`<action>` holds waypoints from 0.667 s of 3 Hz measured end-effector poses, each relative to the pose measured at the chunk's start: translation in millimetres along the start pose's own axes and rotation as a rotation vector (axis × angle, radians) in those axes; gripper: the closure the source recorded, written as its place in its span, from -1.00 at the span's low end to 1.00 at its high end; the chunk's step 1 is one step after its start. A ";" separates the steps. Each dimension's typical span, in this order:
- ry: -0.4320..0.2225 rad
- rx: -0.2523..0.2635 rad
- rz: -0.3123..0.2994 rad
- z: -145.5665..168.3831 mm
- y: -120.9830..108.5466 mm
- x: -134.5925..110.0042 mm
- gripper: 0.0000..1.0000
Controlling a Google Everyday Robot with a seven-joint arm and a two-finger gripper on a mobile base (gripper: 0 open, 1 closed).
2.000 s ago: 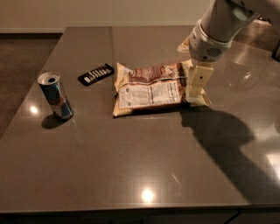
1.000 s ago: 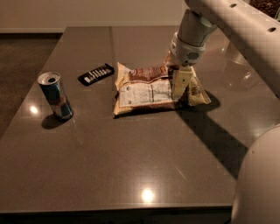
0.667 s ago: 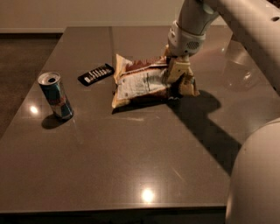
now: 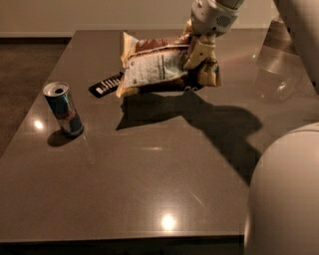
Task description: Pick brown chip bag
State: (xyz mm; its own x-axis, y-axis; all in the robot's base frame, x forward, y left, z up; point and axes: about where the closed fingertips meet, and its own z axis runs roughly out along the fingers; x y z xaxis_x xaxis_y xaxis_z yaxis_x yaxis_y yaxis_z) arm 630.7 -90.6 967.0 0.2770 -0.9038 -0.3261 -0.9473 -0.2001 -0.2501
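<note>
Brown chip bag (image 4: 154,67) held above table (image 4: 149,174) (tilted), gripper (image 4: 199,61) clamping one end

A glossy dark table (image 4: 149,189) showing bright light spots stands on dark floor (image 4: 22,74) before a pale wall (image 4: 99,15), the gripper (image 4: 203,59) above its far side.
</note>
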 end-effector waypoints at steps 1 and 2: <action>-0.048 0.050 0.011 -19.8 -12.6 -5.6 1.00; -0.063 0.094 0.009 -21.3 -25.1 -9.6 1.00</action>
